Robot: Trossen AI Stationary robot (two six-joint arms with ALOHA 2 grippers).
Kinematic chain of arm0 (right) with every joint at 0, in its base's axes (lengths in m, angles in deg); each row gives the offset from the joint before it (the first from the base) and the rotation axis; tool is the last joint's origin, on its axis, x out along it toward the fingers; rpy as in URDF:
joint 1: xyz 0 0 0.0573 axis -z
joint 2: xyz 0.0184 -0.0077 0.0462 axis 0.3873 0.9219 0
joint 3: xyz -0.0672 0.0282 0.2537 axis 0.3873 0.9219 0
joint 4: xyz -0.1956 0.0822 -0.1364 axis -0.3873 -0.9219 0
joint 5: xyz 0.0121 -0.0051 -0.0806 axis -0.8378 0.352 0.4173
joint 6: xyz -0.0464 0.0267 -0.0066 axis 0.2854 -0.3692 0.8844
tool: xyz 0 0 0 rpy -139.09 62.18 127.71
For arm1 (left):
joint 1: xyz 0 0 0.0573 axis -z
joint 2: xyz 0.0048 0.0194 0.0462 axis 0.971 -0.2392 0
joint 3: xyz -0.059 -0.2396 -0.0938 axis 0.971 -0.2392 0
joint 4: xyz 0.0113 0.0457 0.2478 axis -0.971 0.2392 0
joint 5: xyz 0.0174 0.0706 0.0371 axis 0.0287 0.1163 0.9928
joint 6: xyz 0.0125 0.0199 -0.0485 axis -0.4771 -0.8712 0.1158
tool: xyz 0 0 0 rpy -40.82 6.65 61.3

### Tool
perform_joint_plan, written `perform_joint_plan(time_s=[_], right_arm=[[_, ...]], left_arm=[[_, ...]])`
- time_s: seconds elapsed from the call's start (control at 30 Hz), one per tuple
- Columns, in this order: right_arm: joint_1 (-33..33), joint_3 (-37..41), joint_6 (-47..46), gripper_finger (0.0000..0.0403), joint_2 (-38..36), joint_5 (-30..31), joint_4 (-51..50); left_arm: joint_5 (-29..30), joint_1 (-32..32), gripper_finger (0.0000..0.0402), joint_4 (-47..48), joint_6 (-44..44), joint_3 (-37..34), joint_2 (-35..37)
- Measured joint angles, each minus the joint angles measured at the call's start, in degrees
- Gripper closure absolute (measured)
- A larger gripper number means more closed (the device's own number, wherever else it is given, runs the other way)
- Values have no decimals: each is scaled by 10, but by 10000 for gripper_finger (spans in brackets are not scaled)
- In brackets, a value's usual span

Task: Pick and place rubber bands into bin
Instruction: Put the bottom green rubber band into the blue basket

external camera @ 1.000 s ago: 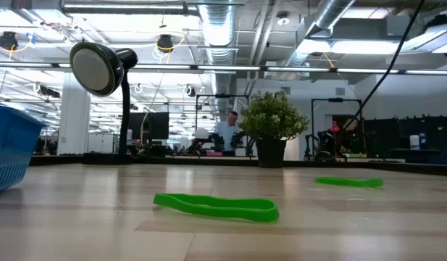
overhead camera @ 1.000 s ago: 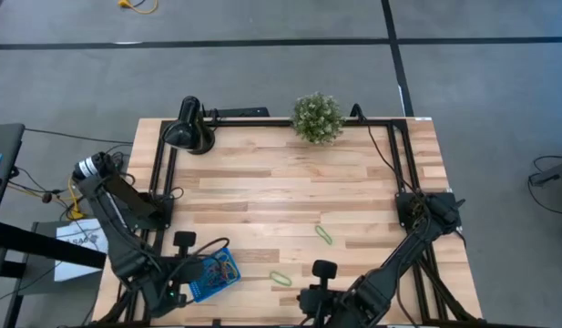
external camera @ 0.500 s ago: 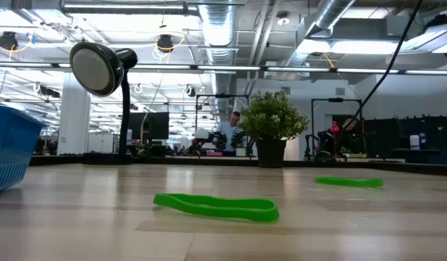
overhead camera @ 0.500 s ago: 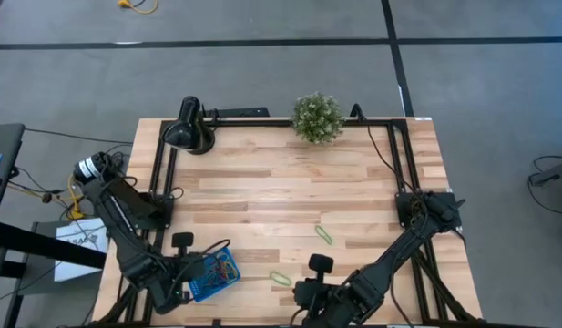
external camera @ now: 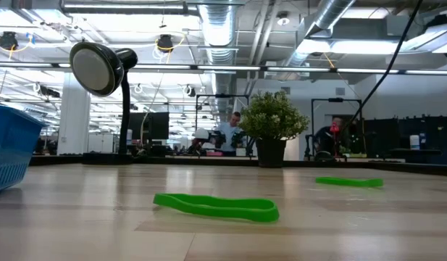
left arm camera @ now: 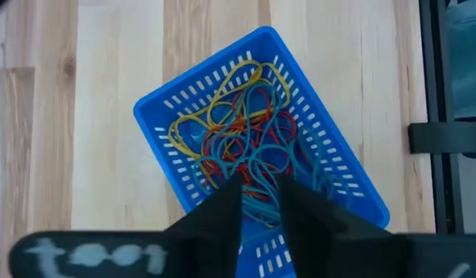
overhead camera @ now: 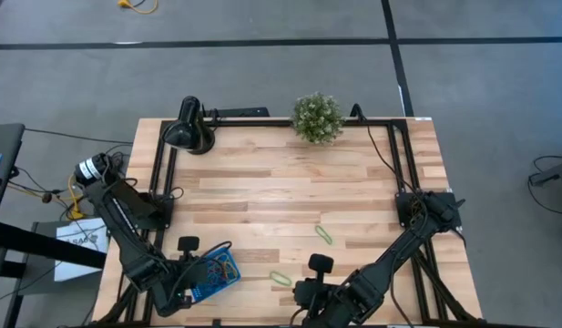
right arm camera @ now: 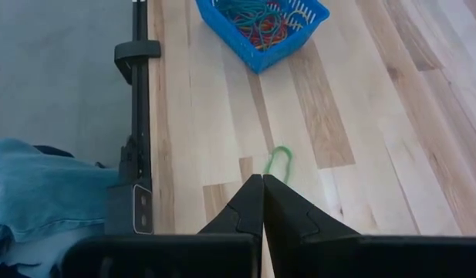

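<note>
A pale wooden table (overhead camera: 281, 191) fills the middle of the high view, edged by a black frame. At its upper edge a black lamp (overhead camera: 188, 128) is seen left of centre and a potted plant (overhead camera: 317, 117) right of centre; both also stand in the low view, the lamp at upper left and the plant in the middle.

The left arm is folded along the lower left of the high view, and the left gripper (overhead camera: 191, 284) is held just over the bin (overhead camera: 228, 278), a blue slotted tray at the lower left of the table. In the left wrist view the two dark fingers (left arm camera: 222, 224) are parted by a narrow gap, with nothing seen between them, directly above the bin's tangle of bands (left arm camera: 245, 147) in yellow, red and blue.

The right arm runs from the right edge to the lower middle of the high view. The right gripper (right arm camera: 262, 202) is pressed fully together and is empty; a green band (right arm camera: 278, 164) lies on the wood just beyond its tips.

Two green bands remain on the table: one (overhead camera: 280, 278) at lower centre beside the bin, the other (overhead camera: 324, 234) a little above and to the right, well apart from the bin.

White lettering is visible on the dark gripper part at the bottom of the left wrist view.
</note>
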Motion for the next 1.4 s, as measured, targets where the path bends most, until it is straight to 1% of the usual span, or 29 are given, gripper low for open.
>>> perform_joint_plan(time_s=[0.1, 0.23, 0.33, 0.47, 0.53, 0.6, 0.7, 0.83, 1.0, 1.1, 1.23, 1.4], right_arm=[[1, 0, 0, 403, 0, 0, 0], [11, 0, 0, 402, 0, -2, 1], [25, 1, 0, 392, 0, -26, 2], [48, 31, 0, 366, -1, -45, 24], [60, 48, 0, 352, -1, -47, 37], [75, 72, 0, 340, -2, -63, 56], [95, 110, 0, 330, -1, -87, 83], [114, 155, 0, 326, -1, -118, 125], [115, 204, -1, 326, -1, -132, 225], [105, 225, -12, 326, -1, -131, 275], [90, 236, -16, 326, 0, -114, 254], [88, 235, -20, 326, 0, -112, 268]], left_arm=[[0, 0, 314, -7, 0, 0, 0], [11, 0, 309, -15, 2, 0, 0], [15, 0, 308, -15, 5, 0, 0], [16, 0, 308, -15, 4, 0, 0], [23, 0, 308, -15, 4, 0, 0], [30, 0, 308, -15, 5, 0, 0], [31, -1, 308, -15, 4, 0, 0], [31, -1, 308, -15, 4, 0, 0], [32, -1, 308, -15, 4, 0, 0], [46, -1, 308, -15, 4, 0, 0], [57, -1, 308, -14, -1, 0, 0], [57, -1, 308, -14, -2, 0, 0]])
